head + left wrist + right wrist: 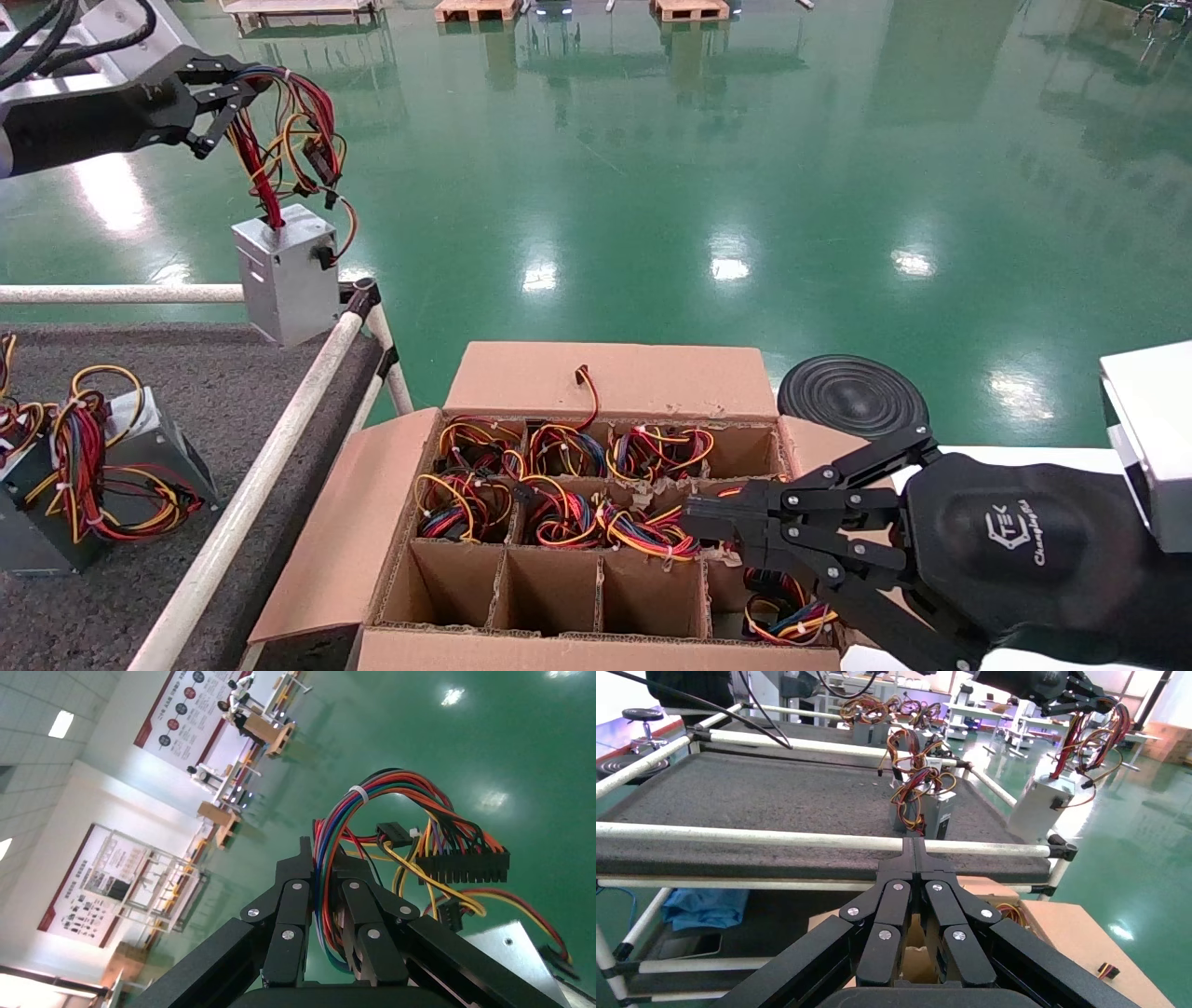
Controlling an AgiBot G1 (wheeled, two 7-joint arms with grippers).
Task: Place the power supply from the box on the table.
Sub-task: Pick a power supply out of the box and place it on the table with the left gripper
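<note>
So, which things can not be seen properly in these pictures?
- Power supply: left wrist view cuts its body at the edge; only a corner of it shows, with the wires clamped in the left end effector.
- Box: head view, right end effector covers the right cells.
- Table: left part runs out of frame.

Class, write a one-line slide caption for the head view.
Left tool dangles a power supply by its wires over the table's corner rail.
</note>
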